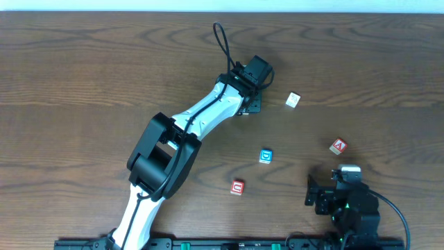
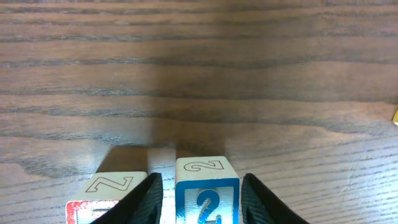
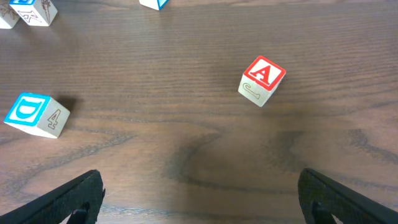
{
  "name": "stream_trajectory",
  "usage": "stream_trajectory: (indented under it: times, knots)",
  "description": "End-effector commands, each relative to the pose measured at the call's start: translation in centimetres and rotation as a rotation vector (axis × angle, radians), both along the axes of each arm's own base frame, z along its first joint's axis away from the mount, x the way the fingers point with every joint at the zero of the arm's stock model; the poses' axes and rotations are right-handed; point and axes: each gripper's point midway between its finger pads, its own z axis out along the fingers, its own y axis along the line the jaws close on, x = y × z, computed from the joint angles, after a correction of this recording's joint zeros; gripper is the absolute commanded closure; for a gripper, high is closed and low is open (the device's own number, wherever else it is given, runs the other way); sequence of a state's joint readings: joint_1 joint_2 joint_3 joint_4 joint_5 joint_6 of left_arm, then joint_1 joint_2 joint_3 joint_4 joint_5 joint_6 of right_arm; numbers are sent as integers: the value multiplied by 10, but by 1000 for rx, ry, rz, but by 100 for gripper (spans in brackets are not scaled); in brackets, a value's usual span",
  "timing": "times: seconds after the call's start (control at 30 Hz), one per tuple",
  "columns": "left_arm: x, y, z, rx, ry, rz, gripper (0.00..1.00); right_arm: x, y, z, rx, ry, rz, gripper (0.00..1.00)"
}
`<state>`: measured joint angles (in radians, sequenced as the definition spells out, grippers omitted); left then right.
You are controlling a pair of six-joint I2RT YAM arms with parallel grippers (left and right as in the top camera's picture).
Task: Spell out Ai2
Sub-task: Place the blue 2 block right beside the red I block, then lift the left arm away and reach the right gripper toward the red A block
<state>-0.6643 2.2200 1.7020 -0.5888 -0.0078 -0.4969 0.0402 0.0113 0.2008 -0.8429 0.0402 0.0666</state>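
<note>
In the left wrist view a blue "2" block rests on the table between my left gripper's fingers. The right finger is against it and a thin gap shows at the left finger. A red-edged "Z" block sits just outside the left finger. In the overhead view the left gripper covers both blocks. The red "A" block lies ahead of my right gripper, which is open and empty. I cannot make out an "i" block.
A blue block marked D and 4 lies mid-table. A red block is nearer the front. A pale block sits right of the left gripper. Further blocks show at the right wrist view's top left.
</note>
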Motion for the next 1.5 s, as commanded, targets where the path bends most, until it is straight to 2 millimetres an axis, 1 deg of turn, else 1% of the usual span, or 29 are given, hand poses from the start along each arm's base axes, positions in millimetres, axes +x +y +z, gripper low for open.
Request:
stream_trajectory:
  times: [0.0,0.07,0.13,0.2,0.23,0.3,0.33,0.37,0.4,0.47,0.53,0.6,0.67,0.77,0.87,0.97,1.07,1.1,1.13,1.17,1.2,1.27,1.3,1.33,1.37,1.47]
  knots:
    - [10,4,-3,15,-26,8,56,-1,-1,-5,-7,10,3,1]
    - [18,3,5,3,-49,7,56,-1,-1,-5,-7,10,3,1]
    - [29,2,16,-14,-75,11,55,-1,-1,-5,-7,10,3,1]
    - [40,1,36,-31,-109,-5,56,-1,-1,-5,-7,10,3,1]
    - [44,1,47,-31,-128,-22,59,-1,-1,-5,-7,10,3,1]
    - [53,6,73,-13,-169,-67,71,-1,-1,-5,-7,10,3,1]
    - [55,11,85,-1,-180,-83,81,-1,-1,-5,-7,10,3,1]
    - [58,20,99,11,-191,-93,93,-1,-1,-5,-7,10,3,1]
    - [61,29,112,18,-200,-92,94,-1,-1,-5,-7,10,3,1]
    - [66,52,135,19,-212,-59,94,-1,-1,-5,-7,10,3,1]
    - [70,80,151,19,-213,-9,94,-1,-1,-5,-7,10,3,1]
    - [70,108,160,31,-198,37,94,-1,-1,-5,-7,10,3,1]
    - [67,142,169,47,-173,63,94,-1,-1,-5,-7,10,3,1]
    - [63,176,180,18,-146,64,94,-1,-1,-5,-7,10,3,1]
    - [60,199,200,-58,-157,90,94,-1,-1,-5,-7,10,3,1]
    - [57,221,221,-53,-204,117,94,-1,-1,-5,-8,10,3,1]
    - [50,234,242,-57,-254,136,94,-1,-1,-4,-9,9,3,1]
    - [46,236,249,-57,-270,136,94,3,-1,1,-7,-20,2,1]
    - [44,236,254,-56,-286,128,94,11,0,12,-5,-71,2,1]
    - [42,236,258,-57,-298,125,94,21,3,28,21,-149,8,1]
    - [40,236,261,-58,-305,125,94,31,8,49,79,-243,6,1]
    - [38,235,266,-62,-314,122,94,45,15,93,243,-424,-20,1]
    - [38,235,266,-63,-315,120,94,48,17,110,347,-483,-43,1]
    - [37,234,267,-64,-317,118,94,49,18,122,445,-522,-68,1]
    - [37,232,266,-64,-316,115,94,50,15,131,503,-558,-95,1]
    - [36,228,266,-64,-315,102,94,51,-1,154,597,-667,-198,1]
